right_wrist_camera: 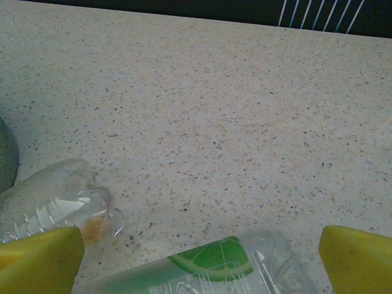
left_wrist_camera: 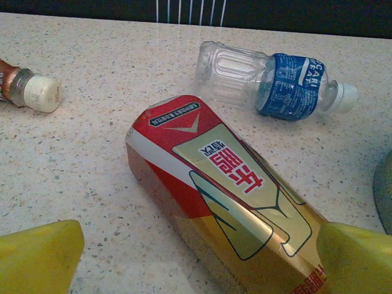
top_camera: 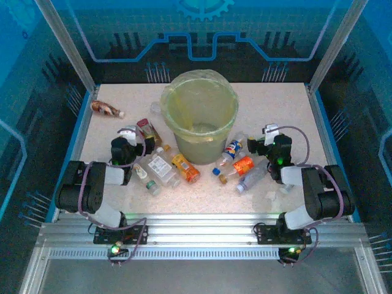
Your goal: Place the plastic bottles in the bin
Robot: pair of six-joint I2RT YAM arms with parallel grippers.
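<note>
Several plastic bottles (top_camera: 149, 182) lie on their sides on the speckled table (top_camera: 282, 104), none of them inside the bin (top_camera: 199, 116). Farthest left, near the table's edge, a brown bottle (top_camera: 107, 109) lies alone, well apart from the rest. Next comes the left gripper (top_camera: 139, 139), its jaws spread wide and grasping nothing. In its wrist view the yellow fingers (left_wrist_camera: 38, 257) stand either side of a red-and-gold bottle (left_wrist_camera: 226, 202), the left one clear of it. Beyond that bottle lies a clear bottle with a blue label (left_wrist_camera: 269, 82). A white-labelled bottle (top_camera: 160, 165) and an orange bottle (top_camera: 185, 168) lie side by side just in front of the bin, which stands upright mid-table with a liner over its rim. To its right lie a blue-and-red labelled bottle (top_camera: 231, 149), an orange-labelled bottle (top_camera: 243, 165) and a clear bottle (top_camera: 252, 176), close together. The right gripper (top_camera: 262, 139) is just beside them, likewise released and empty. Its wrist view has a lime-labelled bottle (right_wrist_camera: 208, 269) low between its fingers (right_wrist_camera: 355, 260).
</note>
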